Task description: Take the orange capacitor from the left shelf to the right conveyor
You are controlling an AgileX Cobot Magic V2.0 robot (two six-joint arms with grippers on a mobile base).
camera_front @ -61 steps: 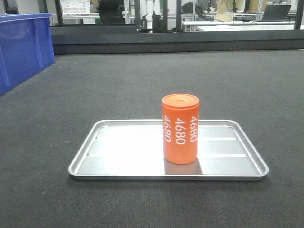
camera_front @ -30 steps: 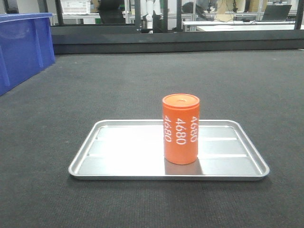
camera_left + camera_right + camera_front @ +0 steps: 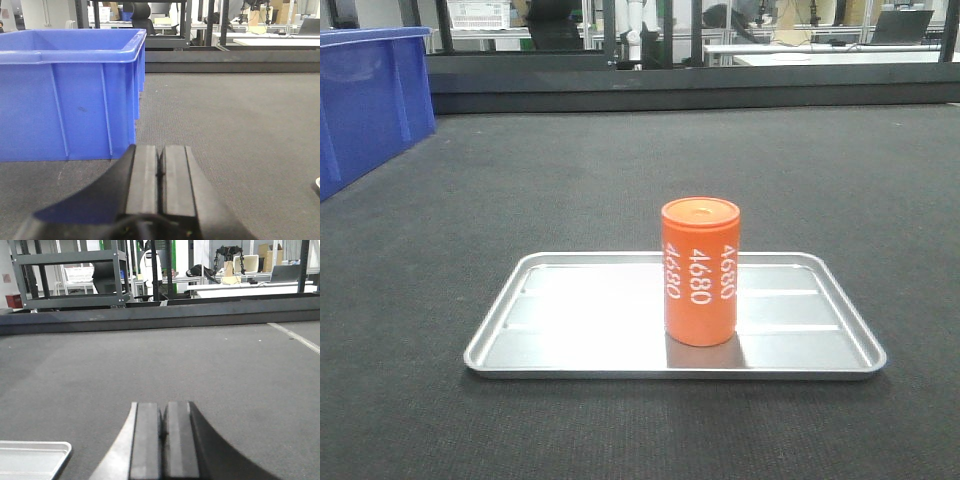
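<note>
The capacitor (image 3: 700,272) stood upright on a tray (image 3: 570,355) on the conveyor (image 3: 620,170). Both grippers, left (image 3: 160,172) and right (image 3: 161,432), had their jaws pressed together, holding nothing. The placement looked finished; any retreat should have kept clear of the can.

A shallow silver tray (image 3: 570,330) lies flat; a blue bin (image 3: 70,100) stands left.

Both end effectors (image 3: 160,172) (image 3: 161,437) have smooth grey fingers.

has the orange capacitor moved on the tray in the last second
No. The orange capacitor stands upright at the same spot on the silver tray, right of centre.
</note>
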